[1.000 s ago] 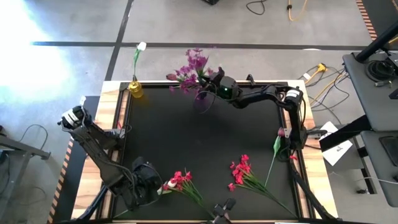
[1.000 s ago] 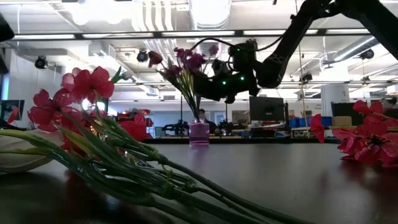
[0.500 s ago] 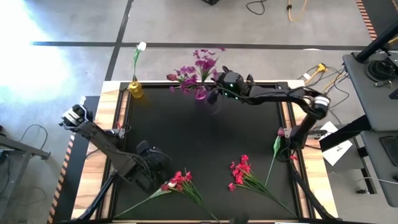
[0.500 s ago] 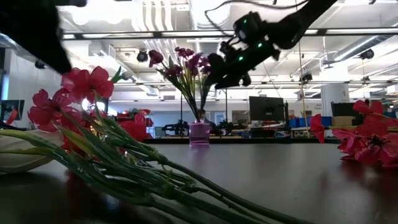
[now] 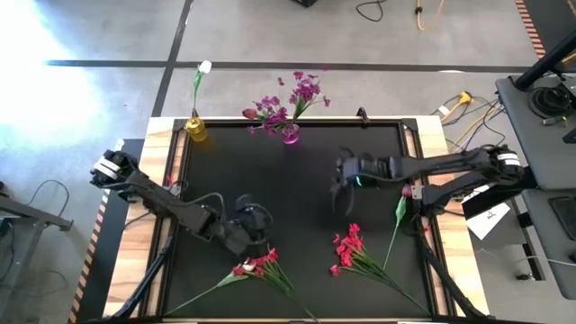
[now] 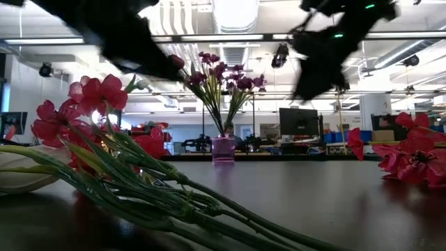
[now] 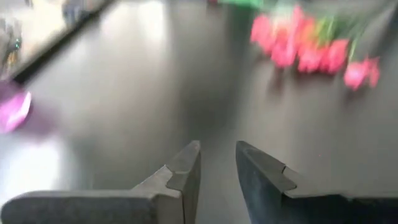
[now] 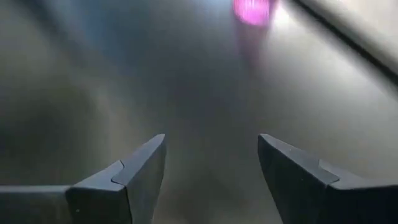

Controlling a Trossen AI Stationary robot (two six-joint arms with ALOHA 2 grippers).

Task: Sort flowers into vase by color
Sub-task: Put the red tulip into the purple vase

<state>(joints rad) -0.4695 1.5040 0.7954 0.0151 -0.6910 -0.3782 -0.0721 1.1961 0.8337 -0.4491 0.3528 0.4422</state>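
Purple flowers (image 5: 292, 101) stand with their stems in a small pink vase (image 5: 290, 136) at the table's far edge. A white bloom (image 5: 204, 67) stands in a yellow vase (image 5: 196, 130) at the far left. Two red-pink sprays (image 5: 256, 263) (image 5: 349, 250) lie flat near the front edge. A pink bud (image 5: 406, 192) on its stem lies by the right edge. My left gripper (image 5: 258, 222) hovers left of centre, its fingers (image 7: 186, 163) a narrow gap apart with nothing between them. My right gripper (image 5: 343, 185) hovers right of centre, wide open and empty.
The black mat (image 5: 297, 180) covers the table inside a wooden rim (image 5: 162, 180). Bare mat lies between the vases and the sprays. In the low view the left spray's stems (image 6: 174, 202) fill the foreground. Cables and equipment lie on the floor beyond the right edge.
My right gripper has let go of the purple flowers, which now stand in the pink vase, and has drawn back toward the table's near right. My left gripper has gone from the near left corner toward the table's middle, passing the left red-pink spray.
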